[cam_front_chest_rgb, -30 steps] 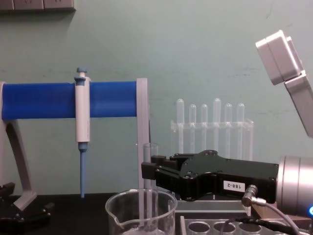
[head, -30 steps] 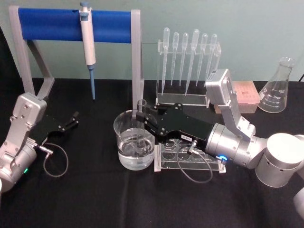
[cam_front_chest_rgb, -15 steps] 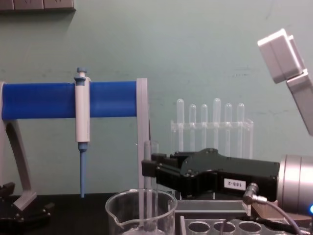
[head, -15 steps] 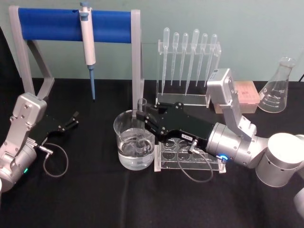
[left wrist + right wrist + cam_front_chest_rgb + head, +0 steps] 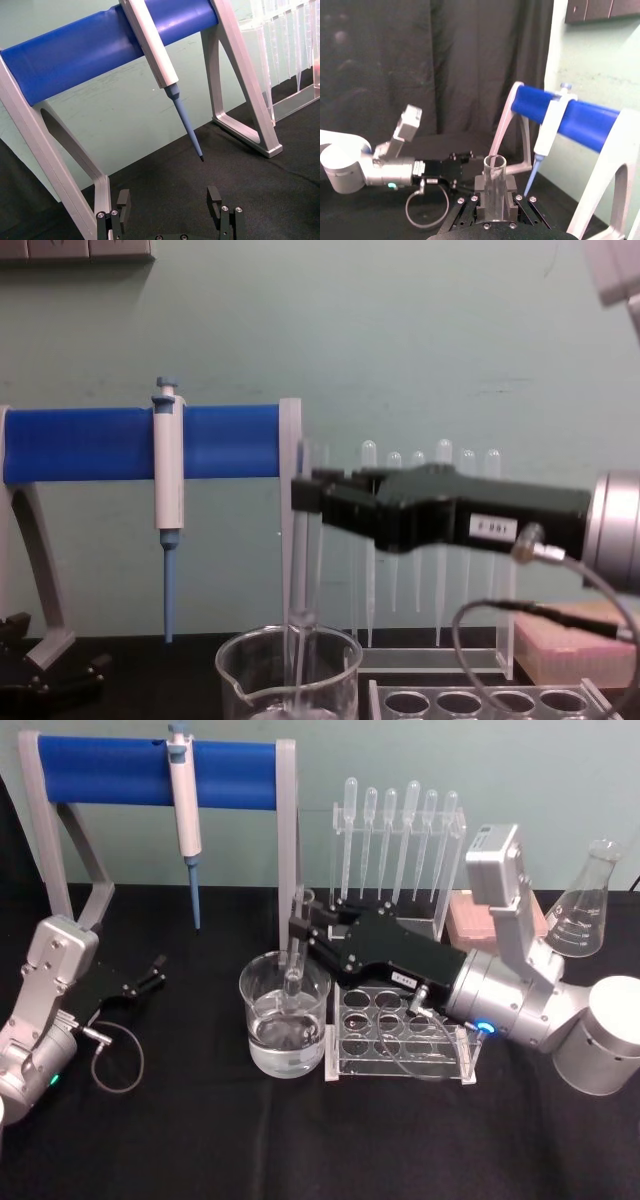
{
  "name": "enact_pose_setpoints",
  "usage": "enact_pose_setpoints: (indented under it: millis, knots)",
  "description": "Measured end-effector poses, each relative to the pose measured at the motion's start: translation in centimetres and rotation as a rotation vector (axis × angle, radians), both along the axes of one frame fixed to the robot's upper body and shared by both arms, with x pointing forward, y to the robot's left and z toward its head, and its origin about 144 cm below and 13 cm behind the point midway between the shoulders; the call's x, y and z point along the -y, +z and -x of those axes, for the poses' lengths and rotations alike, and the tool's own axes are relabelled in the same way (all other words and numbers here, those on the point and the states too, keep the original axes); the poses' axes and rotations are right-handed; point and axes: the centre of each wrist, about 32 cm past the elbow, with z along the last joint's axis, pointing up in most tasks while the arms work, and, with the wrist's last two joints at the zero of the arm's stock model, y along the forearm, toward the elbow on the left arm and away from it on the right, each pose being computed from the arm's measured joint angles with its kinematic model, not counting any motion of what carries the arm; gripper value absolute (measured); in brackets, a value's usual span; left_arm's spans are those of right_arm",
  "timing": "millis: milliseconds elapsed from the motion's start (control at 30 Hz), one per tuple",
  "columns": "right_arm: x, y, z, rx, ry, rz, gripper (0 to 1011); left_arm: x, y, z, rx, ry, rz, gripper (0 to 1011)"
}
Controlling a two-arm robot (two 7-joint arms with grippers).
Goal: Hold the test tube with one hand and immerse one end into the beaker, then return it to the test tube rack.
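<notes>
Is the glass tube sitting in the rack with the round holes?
No. The right gripper holds the test tube upright over the beaker, beside the rack.

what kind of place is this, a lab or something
Most likely a chemistry or biology lab bench set up for a robot: a blue pipette hangs on a stand, plastic droppers fill a rack, and a glass beaker and conical flask sit on the black table.

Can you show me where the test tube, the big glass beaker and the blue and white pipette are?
test tube (image 5: 495, 192): right wrist view, on its clear wall below the rim.
beaker (image 5: 285, 1030): head view, on its front glass wall.
pipette (image 5: 168, 475): chest view, on its white body.
</notes>
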Motion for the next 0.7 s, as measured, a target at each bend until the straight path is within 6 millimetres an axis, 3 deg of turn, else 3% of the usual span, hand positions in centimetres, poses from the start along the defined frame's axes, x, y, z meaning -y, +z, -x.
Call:
enact_pose_setpoints:
  millis: [700]
  knots:
    - [2.3, 5.0, 1.7, 0.075, 0.005, -0.093, 244, 0.0, 0.0, 0.0, 0.0, 0.0, 0.0, 1000]
